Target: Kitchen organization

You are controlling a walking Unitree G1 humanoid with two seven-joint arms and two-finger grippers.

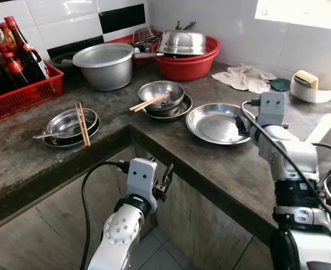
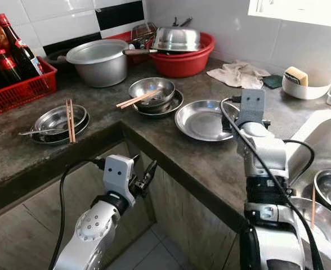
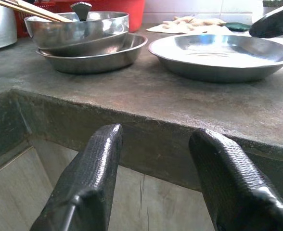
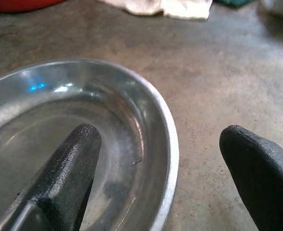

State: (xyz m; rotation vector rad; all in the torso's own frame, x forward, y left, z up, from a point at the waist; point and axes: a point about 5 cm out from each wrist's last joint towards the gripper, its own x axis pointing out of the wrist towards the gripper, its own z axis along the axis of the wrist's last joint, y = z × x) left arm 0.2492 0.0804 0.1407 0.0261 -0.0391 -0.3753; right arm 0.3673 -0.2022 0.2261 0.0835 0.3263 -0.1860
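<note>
Presently, step in hand: a grasp on the rim of the steel plate (image 1: pixel 217 122) is judged to be in preparation, as part of gathering the scattered dishes.
Right gripper (image 4: pixel 160 173): positioned low over the plate's near-right edge; its fingers are spread wide and straddle the rim, one finger (image 4: pixel 67 166) over the plate's hollow, the other outside over the counter; nothing is held.
Left gripper (image 3: pixel 153 180): held below the counter's front edge, pointed at the edge face; its fingers are parted and empty.
Steel plate: laid flat and empty on the dark stone counter (image 1: pixel 210 163), just right of the bowl stack, apart from it.
Bowl stack (image 1: pixel 164 99): a steel bowl set in a shallow dish, with a pair of chopsticks (image 1: pixel 148 103) laid across its rim.
Second stack (image 1: pixel 70 126): steel dishes left of the corner, with chopsticks (image 1: pixel 83 124) across them and a spoon (image 1: pixel 47 135) inside.
Background: an aluminium pot (image 1: pixel 106 65), a red basin (image 1: pixel 189 63) holding steel ware, a red crate (image 1: pixel 20 97) of bottles, a cloth (image 1: pixel 245 77).
Next move, as judged: the fingers are to be closed on the rim between them; a thin, slippery rim calls for a firm, square pinch before any lift.
</note>
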